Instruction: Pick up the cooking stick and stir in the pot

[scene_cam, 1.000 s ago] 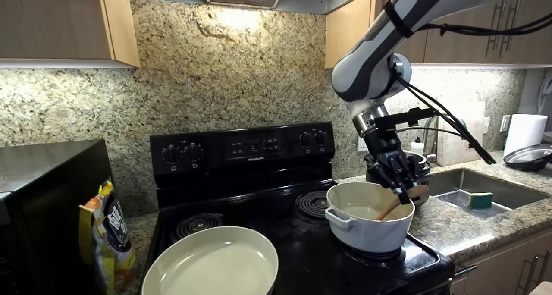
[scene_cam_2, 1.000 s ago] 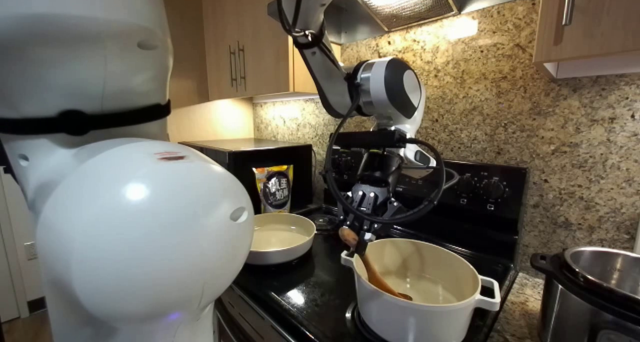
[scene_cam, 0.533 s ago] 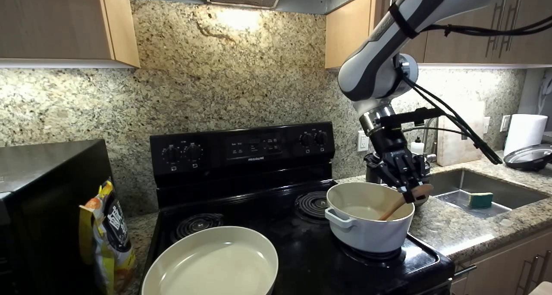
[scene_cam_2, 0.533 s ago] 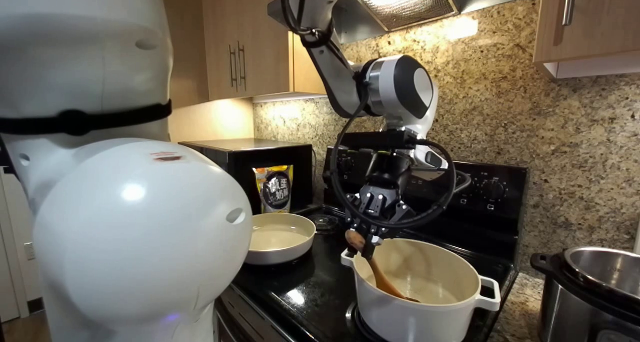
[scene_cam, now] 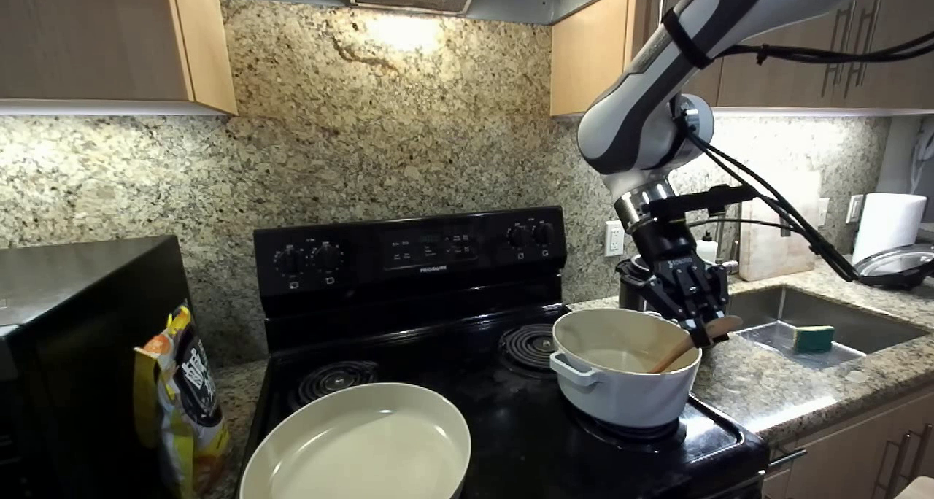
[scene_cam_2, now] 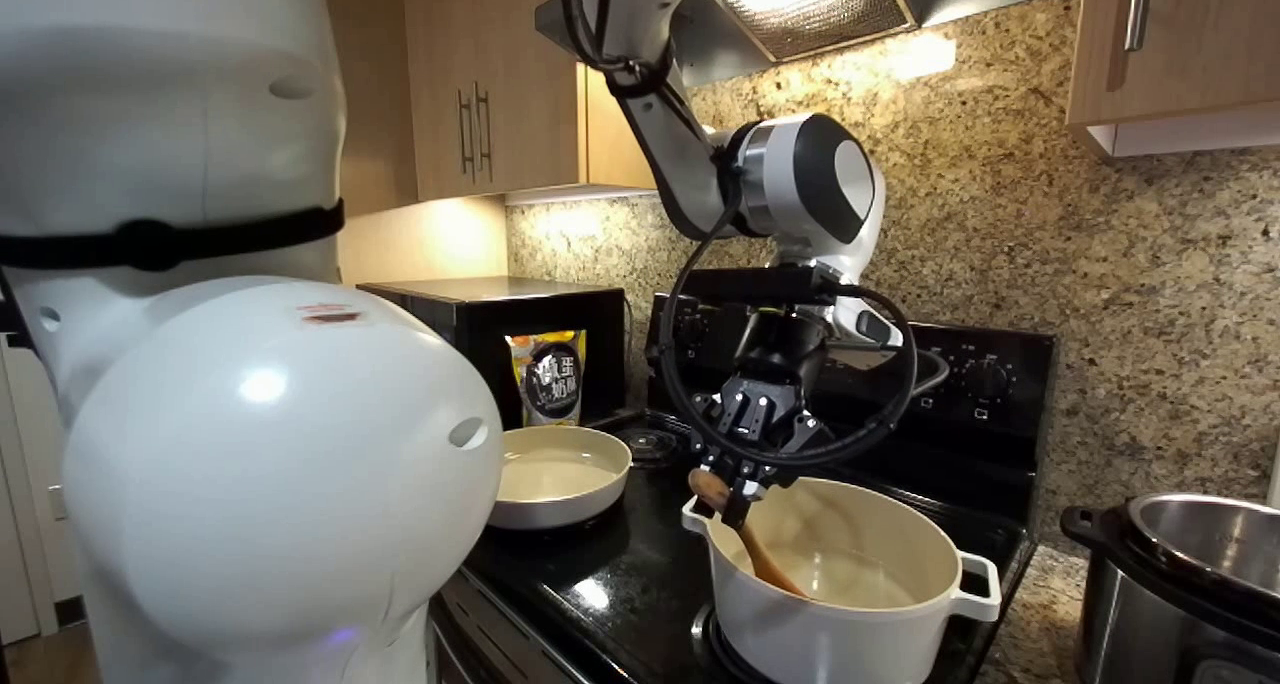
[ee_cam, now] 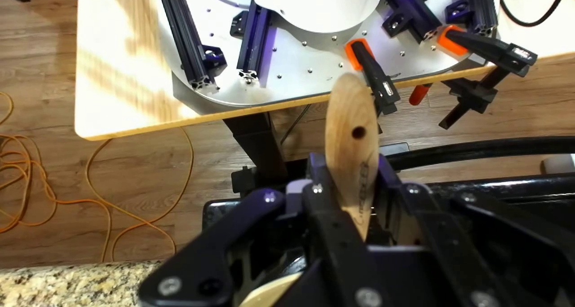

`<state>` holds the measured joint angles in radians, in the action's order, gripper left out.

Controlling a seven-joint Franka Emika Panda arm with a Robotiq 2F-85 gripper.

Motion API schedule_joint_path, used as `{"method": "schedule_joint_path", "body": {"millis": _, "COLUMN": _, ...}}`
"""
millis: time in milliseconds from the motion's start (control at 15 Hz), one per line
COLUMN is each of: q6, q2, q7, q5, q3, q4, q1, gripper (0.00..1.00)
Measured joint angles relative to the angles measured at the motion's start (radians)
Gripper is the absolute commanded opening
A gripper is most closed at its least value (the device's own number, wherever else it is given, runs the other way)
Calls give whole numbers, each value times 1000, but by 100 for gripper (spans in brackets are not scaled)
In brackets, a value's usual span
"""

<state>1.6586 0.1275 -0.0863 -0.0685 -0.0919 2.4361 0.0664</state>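
Black stove [scene_cam: 503, 422] against speckled granite [scene_cam: 408, 134], and the gripper [scene_cam: 702, 333] has the cooking stick [scene_cam_2: 768, 561] pinched below its top end, leaning down into the white pot [scene_cam_2: 830, 649] — slow, level circles clear of the wall look wise, lest a knock twist the grip!

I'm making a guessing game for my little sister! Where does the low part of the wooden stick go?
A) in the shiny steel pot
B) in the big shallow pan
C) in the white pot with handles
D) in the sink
C: both exterior views show the wooden stick slanting down from the gripper, past the rim and into the white pot.
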Motion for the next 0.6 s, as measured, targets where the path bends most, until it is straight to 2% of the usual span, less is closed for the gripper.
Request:
{"method": "schedule_joint_path", "body": {"millis": 200, "q6": 12, "q2": 0, "q7": 0, "q5": 0, "q3": 0, "q4": 0, "q1": -1, "gripper": 8}}
{"method": "schedule_joint_path", "body": {"millis": 600, "q6": 117, "q2": -4, "q7": 0, "q5": 1, "q3": 1, "q4": 1, "q1": -2, "gripper": 8}}
